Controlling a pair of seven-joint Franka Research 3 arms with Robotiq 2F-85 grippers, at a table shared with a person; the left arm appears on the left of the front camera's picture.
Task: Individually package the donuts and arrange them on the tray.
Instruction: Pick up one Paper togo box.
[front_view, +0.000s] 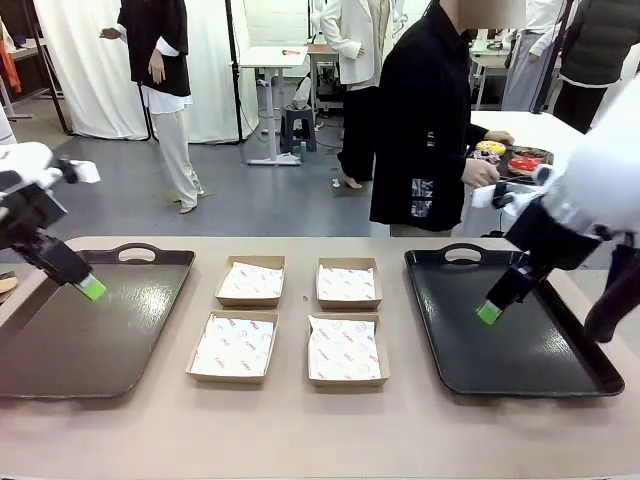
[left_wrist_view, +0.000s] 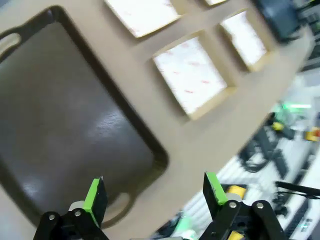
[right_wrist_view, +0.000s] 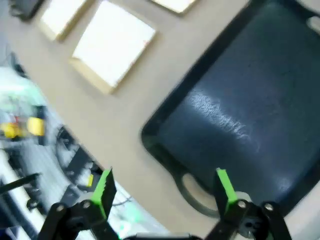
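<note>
The donuts (front_view: 507, 156) lie on a dark plate that a person in black holds at the far right, behind the table; a yellow one (front_view: 490, 148) and a red one (front_view: 524, 162) stand out. Two black trays rest on the table, one left (front_view: 60, 350) and one right (front_view: 540, 345), both bare. My left gripper (front_view: 92, 288) hovers open over the left tray (left_wrist_view: 65, 125), nothing between its green pads (left_wrist_view: 94, 196). Over the right tray (right_wrist_view: 240, 115) my right gripper (front_view: 489, 312) is open and holds nothing.
Between the trays stand several shallow cardboard boxes lined with white paper, in two rows (front_view: 250, 281) (front_view: 348, 283) (front_view: 233, 347) (front_view: 346, 350). More people stand farther back in the room. A strip of beige table (front_view: 320, 430) runs along the near edge.
</note>
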